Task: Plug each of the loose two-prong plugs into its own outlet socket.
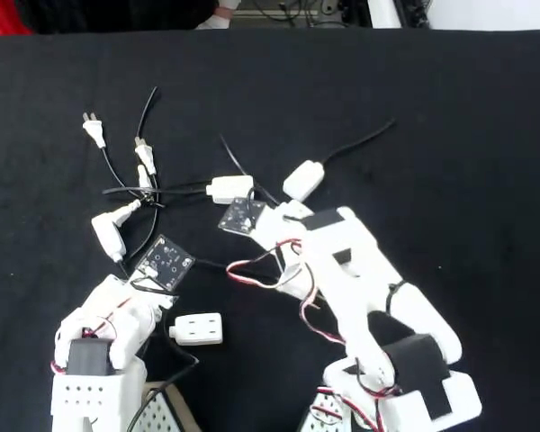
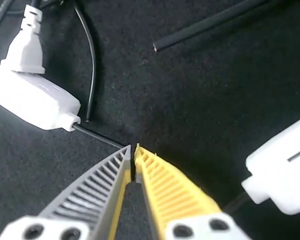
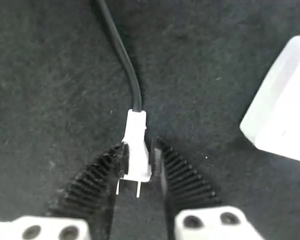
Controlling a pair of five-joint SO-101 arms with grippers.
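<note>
Near the desk's [image 1: 486, 135] middle, grips a plug [image 3: 136, 134] in the right tool [image 3: 139, 146], prongs toward the wrist, beside a socket [image 3: 282, 102]. Toward the near left corner, holds the left tool [image 2: 133, 150] pressed together on nothing, between a second socket [image 2: 32, 100] and a third socket [image 2: 285, 172]. Toward the far left corner, shows two loose plugs [image 1: 93, 129] [image 1: 144, 153] lying unplugged.

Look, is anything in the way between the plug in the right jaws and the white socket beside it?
Nothing visible is. Only bare black cloth lies between the plug and the socket. The plug's cord leads away, not across that gap.
</note>
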